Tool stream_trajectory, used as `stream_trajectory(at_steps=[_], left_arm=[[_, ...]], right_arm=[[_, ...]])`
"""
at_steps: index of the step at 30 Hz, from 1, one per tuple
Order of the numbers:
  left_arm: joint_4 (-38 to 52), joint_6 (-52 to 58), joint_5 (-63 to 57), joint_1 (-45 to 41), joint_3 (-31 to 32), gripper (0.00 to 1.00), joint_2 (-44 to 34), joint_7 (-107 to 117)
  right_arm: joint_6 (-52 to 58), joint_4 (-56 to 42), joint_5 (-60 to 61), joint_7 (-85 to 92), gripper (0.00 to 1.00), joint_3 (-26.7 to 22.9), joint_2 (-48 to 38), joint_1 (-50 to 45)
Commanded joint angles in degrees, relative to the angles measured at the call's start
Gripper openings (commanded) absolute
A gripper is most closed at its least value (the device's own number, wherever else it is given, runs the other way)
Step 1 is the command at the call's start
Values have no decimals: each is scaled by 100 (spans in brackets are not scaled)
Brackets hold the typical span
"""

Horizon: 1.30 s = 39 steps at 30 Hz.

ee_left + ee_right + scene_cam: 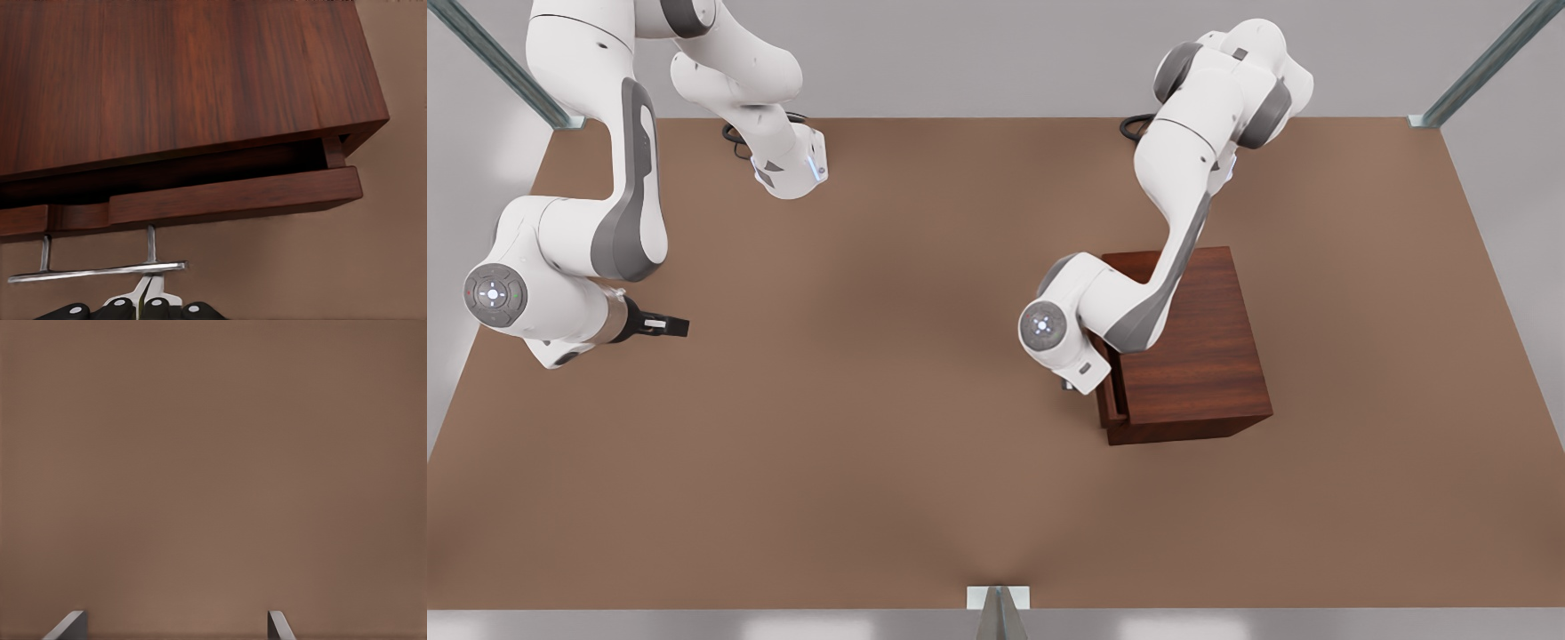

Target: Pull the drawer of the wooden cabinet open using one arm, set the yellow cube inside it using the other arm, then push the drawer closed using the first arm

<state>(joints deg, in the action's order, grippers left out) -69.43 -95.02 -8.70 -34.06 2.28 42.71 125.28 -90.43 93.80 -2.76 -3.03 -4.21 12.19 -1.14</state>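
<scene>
my left gripper point(148, 288) is at the front of the wooden cabinet point(1193, 356), on the front view's right side of the table point(871, 462). its fingers point(138, 291) are shut on nothing, their tips against the thin silver bar handle point(97, 271), which stands off the drawer point(233, 197) front on two short posts.

the drawer is a shallow tray with a flat front panel, in the same dark reddish-brown grain as the cabinet body. it is pulled out a small way: a dark gap shows between the panel and the cabinet's front edge, and a short length of one drawer side wall is exposed at the corner. in the front view the drawer front stands just proud of the cabinet's face on the front view's left side, partly hidden by my left arm's wrist.

the cabinet is boxy, with a plain flat top and vertical grain lines.

my right gripper point(667, 325) hangs over bare table on the front view's left, well apart from the cabinet. its fingers point(280, 625) are spread, grasping nothing.
</scene>
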Motion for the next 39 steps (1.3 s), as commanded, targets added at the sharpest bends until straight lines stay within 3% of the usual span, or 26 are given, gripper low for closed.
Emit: stream_trajectory(at_steps=[1,19,20,23,26,29,31,34,36,39], left_arm=[[0,27,0,14,-8,0,-8,-540],[17,221,-9,66,-254,0,-43,-830],[61,221,9,58,-254,100,-34,-760],[96,230,61,49,-254,100,-78,-637],[70,545,799,374,-254,100,-957,-1207],[-211,1592,1160,901,-272,100,-1756,-4431],[-642,1828,1388,1638,-281,100,-2460,-7830],[-563,2224,1450,2703,-307,100,-2654,-12131],[-651,1883,1546,2747,-527,100,-2785,-13617],[-950,933,1494,2642,-413,100,-2997,-13601]], right_arm=[[8,-3,3,40,100,-1,-6,0],[17,-3,3,57,100,-1,-6,0],[17,-3,3,57,100,-1,-6,0],[17,-3,3,57,100,-1,-6,0],[8,-11,3,57,100,-1,-6,0],[17,-11,3,57,100,-1,-6,9],[17,-11,3,57,100,-1,-6,9],[17,-11,3,57,100,-1,-6,9],[17,-11,3,57,100,-1,-6,9],[17,-11,3,66,100,-1,-6,9]])
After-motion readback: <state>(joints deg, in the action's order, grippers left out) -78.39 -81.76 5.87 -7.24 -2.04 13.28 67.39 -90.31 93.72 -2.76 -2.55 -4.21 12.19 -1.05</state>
